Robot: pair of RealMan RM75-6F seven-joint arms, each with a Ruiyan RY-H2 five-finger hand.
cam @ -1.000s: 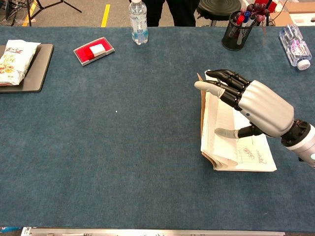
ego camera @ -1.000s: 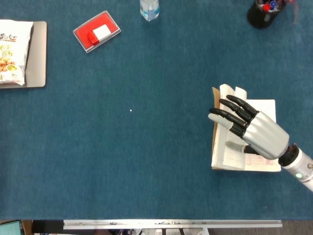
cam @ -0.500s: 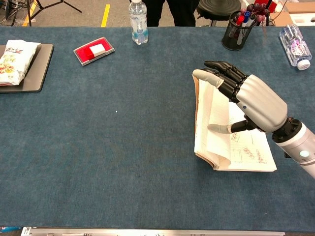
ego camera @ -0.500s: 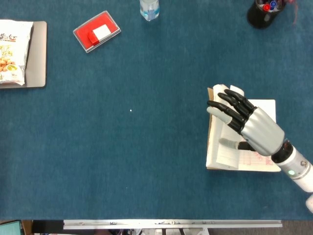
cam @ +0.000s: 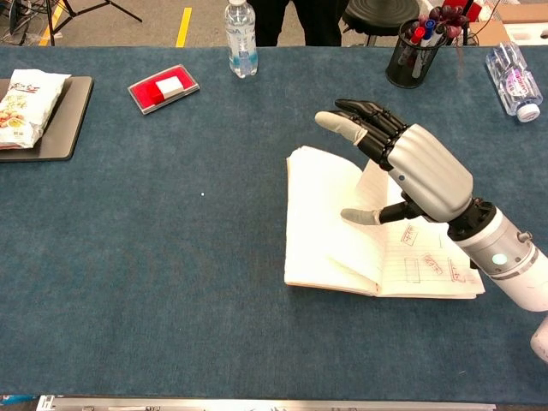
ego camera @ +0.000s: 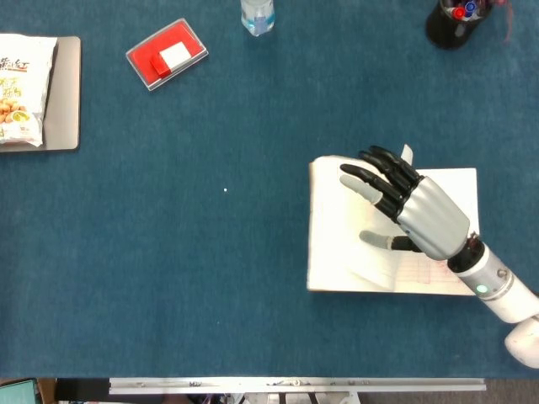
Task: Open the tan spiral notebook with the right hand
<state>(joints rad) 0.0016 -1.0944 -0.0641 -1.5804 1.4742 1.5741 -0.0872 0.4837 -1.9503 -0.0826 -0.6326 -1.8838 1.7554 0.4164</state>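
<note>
The spiral notebook (ego camera: 337, 252) lies open on the blue table right of centre, white pages up; its left half (cam: 321, 231) has swung over to the left but is not yet flat. The right page carries sketched boxes. My right hand (ego camera: 413, 210) hovers over the middle of the book, fingers stretched out toward the left and thumb below, holding nothing. In the chest view the right hand (cam: 411, 167) is above the spine, and one loose page still stands up between thumb and fingers. My left hand shows in neither view.
A red box (ego camera: 166, 55) and a water bottle (ego camera: 257, 15) sit at the far edge. A black pen holder (cam: 417, 51) and a lying bottle (cam: 514, 81) are at the far right. A snack bag (ego camera: 21, 88) rests on a grey tray (ego camera: 67, 93) far left.
The stack of pages that stood on edge has swung over to the left but is not yet flat. My right hand followed leftward and a little up.
</note>
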